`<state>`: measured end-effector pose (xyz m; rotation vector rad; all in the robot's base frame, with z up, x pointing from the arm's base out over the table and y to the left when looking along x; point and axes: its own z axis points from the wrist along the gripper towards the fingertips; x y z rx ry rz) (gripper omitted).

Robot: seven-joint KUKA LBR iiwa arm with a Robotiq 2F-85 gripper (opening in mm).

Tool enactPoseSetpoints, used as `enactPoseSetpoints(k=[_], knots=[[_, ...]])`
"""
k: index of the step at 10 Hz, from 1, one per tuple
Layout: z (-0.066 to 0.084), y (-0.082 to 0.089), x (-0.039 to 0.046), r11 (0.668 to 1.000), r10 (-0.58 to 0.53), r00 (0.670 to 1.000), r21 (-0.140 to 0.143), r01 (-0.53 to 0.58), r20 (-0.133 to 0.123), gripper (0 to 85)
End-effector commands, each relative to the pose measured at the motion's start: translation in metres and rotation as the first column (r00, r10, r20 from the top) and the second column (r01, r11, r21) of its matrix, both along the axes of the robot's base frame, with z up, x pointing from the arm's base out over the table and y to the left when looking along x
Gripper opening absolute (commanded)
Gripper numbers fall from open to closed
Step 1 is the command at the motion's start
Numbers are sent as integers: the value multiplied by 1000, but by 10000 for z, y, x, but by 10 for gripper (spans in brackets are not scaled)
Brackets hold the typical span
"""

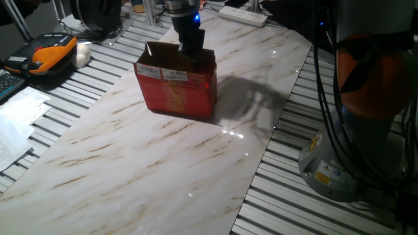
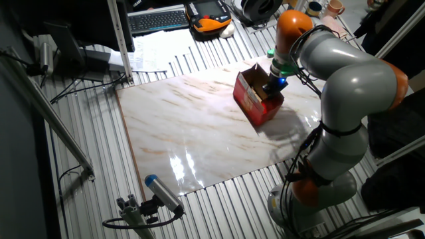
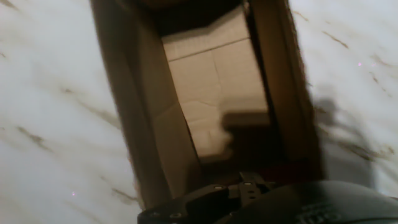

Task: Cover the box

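Note:
The red box (image 1: 177, 91) stands upright on the marble board, its top open, with white labels under the rim and faded gold print on the side. My gripper (image 1: 194, 52) reaches down at the box's far rim, its dark fingers dipping just inside the opening. From the opposite side the box (image 2: 257, 103) sits under the gripper (image 2: 273, 86). The hand view looks straight down into the box's brown interior (image 3: 214, 93), with a brown side wall (image 3: 134, 106) on the left. The fingertips are hidden there, so whether they hold a flap is unclear.
The marble board (image 1: 130, 163) lies on a slatted metal table. An orange-black device (image 1: 52, 52) and papers (image 1: 16, 117) lie to the left, and a white power strip (image 1: 243, 15) lies behind. The robot base (image 1: 353, 130) rises at the right. A keyboard (image 2: 156, 20) lies beyond a metal post (image 2: 119, 40).

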<state>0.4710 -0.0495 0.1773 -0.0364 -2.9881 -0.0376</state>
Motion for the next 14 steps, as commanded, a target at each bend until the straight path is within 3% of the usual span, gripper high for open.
enactPoseSetpoints(k=[1, 3, 4, 8, 9, 11, 12, 14], knots=[[-69, 43, 18, 1000, 0, 1000, -8, 0, 9, 0], [-196, 98, 33, 1000, 9, 1000, -16, -9, 9, 0], [-251, 106, 36, 999, 30, 1000, -32, -29, 7, 0], [-427, 65, 7, 999, 41, 999, -8, -41, 19, 0], [-406, 71, 4, 999, 39, 999, -4, -39, 16, 0], [-168, 80, 52, 1000, 17, 1000, 21, -16, -21, 0], [26, 93, 108, 1000, 5, 999, 31, -3, -52, 0], [271, 121, 221, 999, -5, 997, 34, 8, -80, 0]])
